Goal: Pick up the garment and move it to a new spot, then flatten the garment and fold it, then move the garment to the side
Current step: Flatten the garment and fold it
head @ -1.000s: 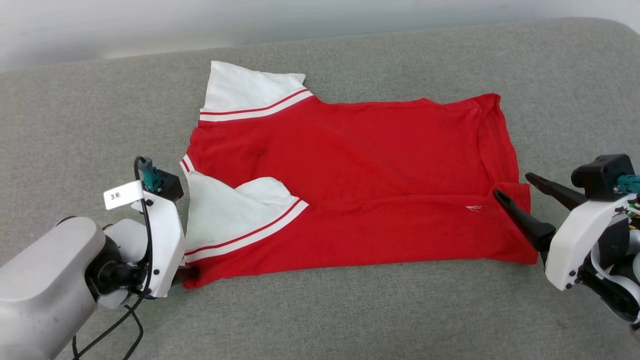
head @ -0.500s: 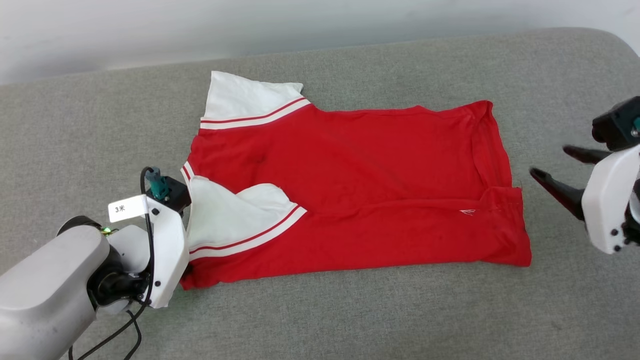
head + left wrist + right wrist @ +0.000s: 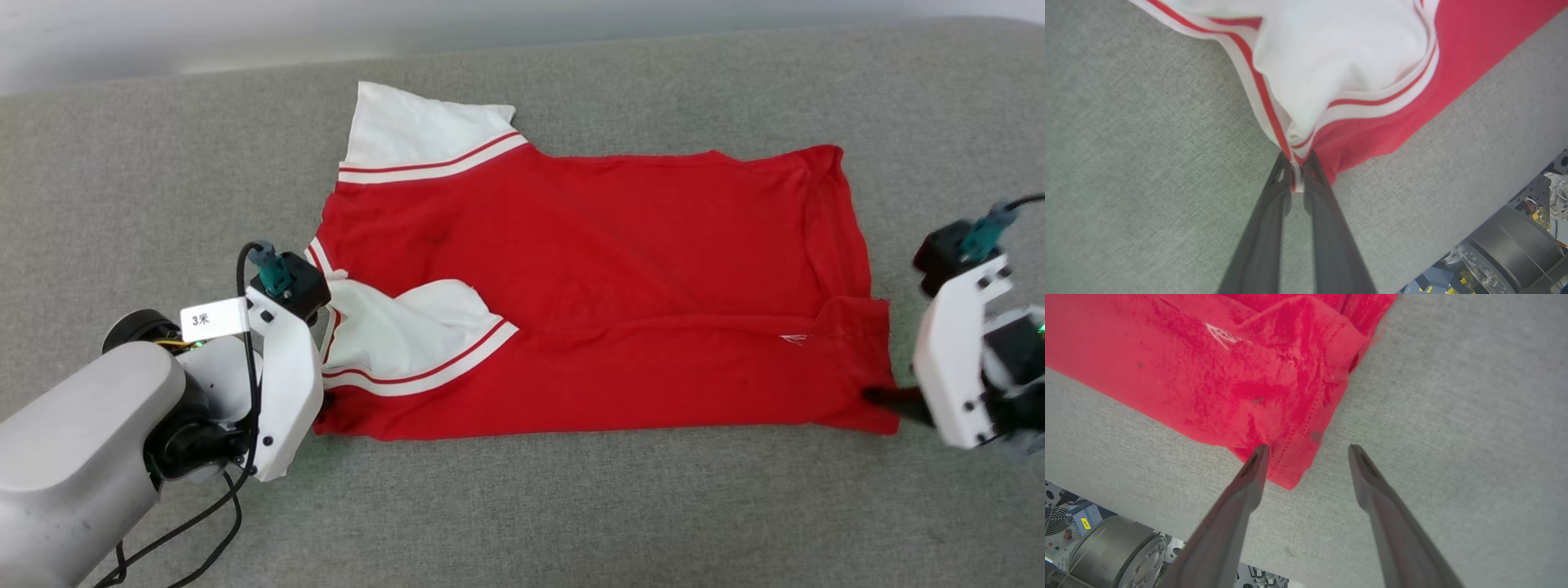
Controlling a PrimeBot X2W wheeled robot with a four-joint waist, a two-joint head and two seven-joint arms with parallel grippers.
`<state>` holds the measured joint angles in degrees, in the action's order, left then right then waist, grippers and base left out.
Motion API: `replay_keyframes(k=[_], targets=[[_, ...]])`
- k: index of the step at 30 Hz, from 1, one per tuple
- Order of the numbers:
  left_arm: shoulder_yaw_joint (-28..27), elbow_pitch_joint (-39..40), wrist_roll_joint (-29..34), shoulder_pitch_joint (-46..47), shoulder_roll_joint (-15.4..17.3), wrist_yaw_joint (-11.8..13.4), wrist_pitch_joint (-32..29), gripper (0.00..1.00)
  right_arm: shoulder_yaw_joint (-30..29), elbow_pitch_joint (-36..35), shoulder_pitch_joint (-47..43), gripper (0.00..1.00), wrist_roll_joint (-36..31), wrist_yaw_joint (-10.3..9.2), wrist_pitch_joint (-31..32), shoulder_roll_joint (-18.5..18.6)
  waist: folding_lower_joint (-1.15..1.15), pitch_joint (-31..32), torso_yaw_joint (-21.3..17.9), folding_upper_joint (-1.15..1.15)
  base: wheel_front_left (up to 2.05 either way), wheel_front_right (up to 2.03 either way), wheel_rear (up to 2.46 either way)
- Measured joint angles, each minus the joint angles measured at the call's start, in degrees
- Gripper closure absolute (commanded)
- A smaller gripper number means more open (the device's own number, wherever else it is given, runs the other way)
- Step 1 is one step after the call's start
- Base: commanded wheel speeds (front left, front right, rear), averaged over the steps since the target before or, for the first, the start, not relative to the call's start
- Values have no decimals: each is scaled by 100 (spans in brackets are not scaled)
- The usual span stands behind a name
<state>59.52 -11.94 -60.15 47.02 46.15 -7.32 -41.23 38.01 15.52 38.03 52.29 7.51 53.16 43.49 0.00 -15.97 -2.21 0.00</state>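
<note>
The red garment (image 3: 604, 286) lies spread on the grey cushion, its near long edge folded over, white sleeves at the left end. Numerals are hidden. My left gripper (image 3: 1296, 171) is shut on the striped trim at the garment's (image 3: 1384, 122) near-left corner; in the head view its fingers are hidden behind the white wrist housing (image 3: 286, 392). My right gripper (image 3: 1308, 451) stands open around the garment's (image 3: 1229, 375) near-right hem corner, the corner tip lying between the fingers. In the head view the right gripper (image 3: 886, 398) sits low at that corner.
The grey cushion (image 3: 571, 506) extends all around the garment, with a pale wall band (image 3: 408, 33) behind it. Below the cushion's front edge, robot base parts show (image 3: 1106, 547), as do base parts (image 3: 1506, 245) in the left wrist view.
My right gripper has swung away from the hem, then dropped to the near-right corner, still open. The left gripper has shut on the trim and lifted it slightly. The camera shifted.
</note>
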Motion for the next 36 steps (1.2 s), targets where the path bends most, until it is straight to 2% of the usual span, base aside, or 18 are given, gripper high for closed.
replay_keyframes(k=[4, 10, 11, 12, 17, 23, 31, 36], targets=[[21, 31, 55, 36, 1, 0, 48, 100, 84, 381, -265, 0, -92, -2, -255, -372, 0, -135, 45, 0, 0, 0, 0], [43, 26, 52, 43, 37, 0, 125, 100, 123, 667, -305, 0, -46, -1, -602, -505, -1, -225, 74, 0, 0, 0, 0], [43, 21, 35, 31, 43, 0, 146, 100, 137, 679, -305, 74, -44, -1, -704, -502, -1, -222, 70, 0, 0, 0, 0], [43, 8, 22, 12, 48, 0, 168, 100, 156, 690, -306, 100, -38, -1, -802, -495, 0, -211, 62, 0, 0, 0, 0], [21, -16, -114, -184, 143, 0, 322, 100, 238, 593, -288, 100, 79, -1, -1201, -448, 0, -36, 17, 0, 0, 0, 0], [34, 263, -263, -561, 390, 3, 464, 100, 391, 82, -409, 100, 221, 0, -1492, 4, 0, 316, -22, 0, 0, 0, 0], [166, 809, -474, -1273, 703, 185, 637, 100, 416, -547, -970, 100, 446, 1, -1575, 631, 0, 696, -18, 0, 0, 0, 0], [277, 991, -524, -1568, 770, 289, 697, 100, 344, -564, -1316, 100, 523, 1, -1474, 730, 0, 693, -13, 0, 0, 0, 0]])
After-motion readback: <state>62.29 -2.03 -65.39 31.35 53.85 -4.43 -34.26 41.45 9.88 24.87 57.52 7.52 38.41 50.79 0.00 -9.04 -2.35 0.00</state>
